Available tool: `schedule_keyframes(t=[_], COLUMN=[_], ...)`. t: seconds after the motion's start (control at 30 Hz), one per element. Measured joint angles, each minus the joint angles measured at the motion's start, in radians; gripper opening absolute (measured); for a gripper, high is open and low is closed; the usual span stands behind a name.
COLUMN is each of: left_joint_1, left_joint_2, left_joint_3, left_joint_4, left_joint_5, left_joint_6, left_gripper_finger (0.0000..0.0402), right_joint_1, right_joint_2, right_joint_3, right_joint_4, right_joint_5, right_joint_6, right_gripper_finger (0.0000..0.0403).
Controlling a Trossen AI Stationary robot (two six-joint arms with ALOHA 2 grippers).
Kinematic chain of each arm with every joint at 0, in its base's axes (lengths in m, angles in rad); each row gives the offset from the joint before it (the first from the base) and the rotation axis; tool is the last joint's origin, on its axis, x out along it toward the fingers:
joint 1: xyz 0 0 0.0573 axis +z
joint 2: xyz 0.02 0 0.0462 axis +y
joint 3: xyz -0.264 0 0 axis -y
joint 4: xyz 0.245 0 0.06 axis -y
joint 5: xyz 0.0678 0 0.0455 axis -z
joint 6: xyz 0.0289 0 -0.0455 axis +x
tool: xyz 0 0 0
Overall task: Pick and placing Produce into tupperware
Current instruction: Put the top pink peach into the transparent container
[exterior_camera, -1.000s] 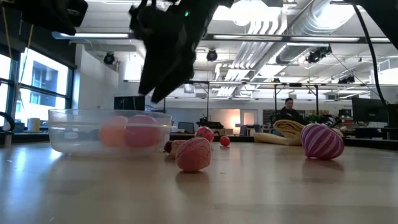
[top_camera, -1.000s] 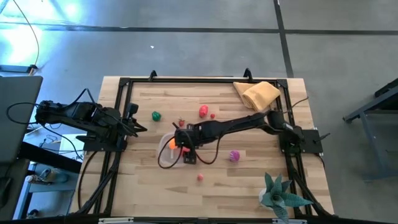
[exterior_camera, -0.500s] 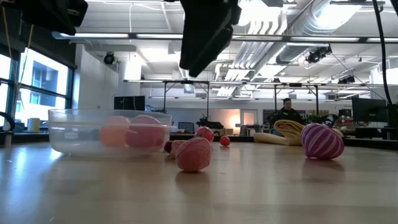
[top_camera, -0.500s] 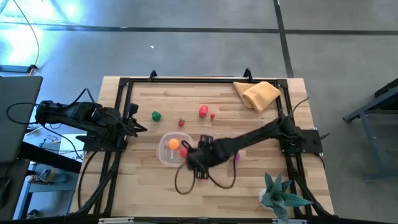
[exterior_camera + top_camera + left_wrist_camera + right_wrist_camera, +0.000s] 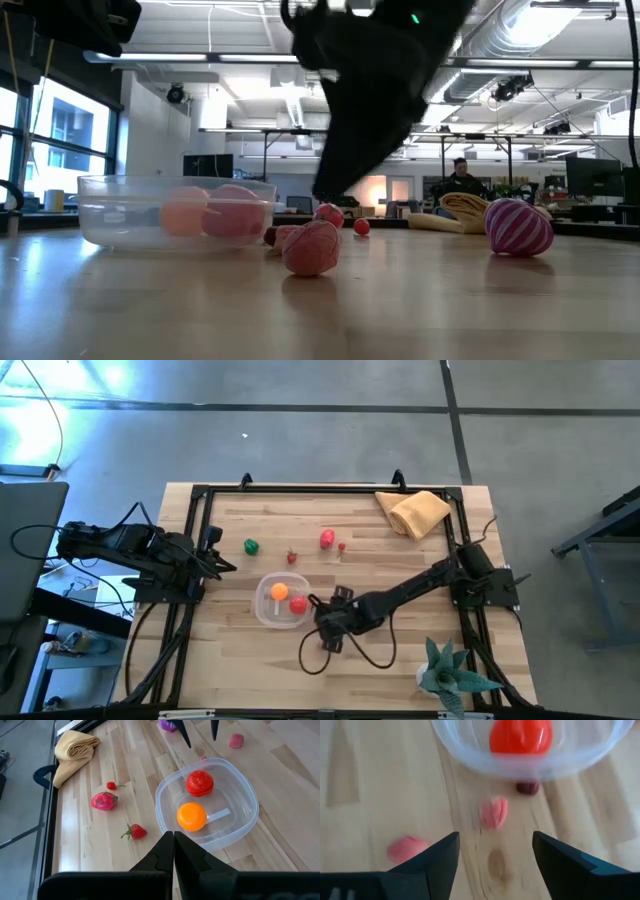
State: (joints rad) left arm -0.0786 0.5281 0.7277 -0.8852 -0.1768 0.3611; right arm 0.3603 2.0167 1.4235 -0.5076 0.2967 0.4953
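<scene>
The right gripper's fingers [image 5: 436,859] stand spread with nothing between them, which fits a reach for a loose piece, not a carry. The right gripper [image 5: 328,628] hangs low over the table just right of and nearer than the tupperware [image 5: 262,610]. It seems aimed at a ribbed pink piece [image 5: 494,813] lying on the wood close to the container's near wall, so the short trip back to the rim looks like the reason for choosing it. The left gripper [image 5: 173,839] is clenched on nothing and parked at the table's left edge, pointing toward the container and clear of the working arm. Two pieces of produce already sit inside: one orange ball [image 5: 192,816] and one red tomato [image 5: 200,783]. Eight are still loose. A second pink piece [image 5: 405,849] lies near the first, and one small dark red piece [image 5: 527,787] rests against the container's outer wall. On the far side are one strawberry [image 5: 136,832], one pink-red fruit [image 5: 104,800], one small cherry [image 5: 111,785] and one green piece [image 5: 251,546]. One purple striped piece [image 5: 518,227] lies to the right. One tan cloth [image 5: 414,512] lies in the far right corner and one teal plant [image 5: 447,672] in the near right, both well away from the work.
</scene>
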Motion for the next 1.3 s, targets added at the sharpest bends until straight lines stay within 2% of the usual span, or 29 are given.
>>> schedule_keyframes(t=[0.27,0.53,1.3], left_joint_1=[0.000,0.000,0.000], left_joint_2=[0.000,0.000,0.000], left_joint_3=[0.000,0.000,0.000], left_joint_4=[0.000,0.000,0.000], left_joint_5=[0.000,0.000,0.000], left_joint_6=[0.000,0.000,0.000], left_gripper_finger=[0.0003,0.0003,0.0003], right_joint_1=[-0.015,-0.036,-0.047], right_joint_2=[-0.018,-0.018,0.035], right_joint_3=[-0.210,-0.276,-0.279], right_joint_4=[0.301,0.465,0.587], right_joint_5=[-0.037,-0.041,-0.072], right_joint_6=[-0.022,-0.093,-0.172], right_gripper_finger=[0.0238,0.0238,0.0238])
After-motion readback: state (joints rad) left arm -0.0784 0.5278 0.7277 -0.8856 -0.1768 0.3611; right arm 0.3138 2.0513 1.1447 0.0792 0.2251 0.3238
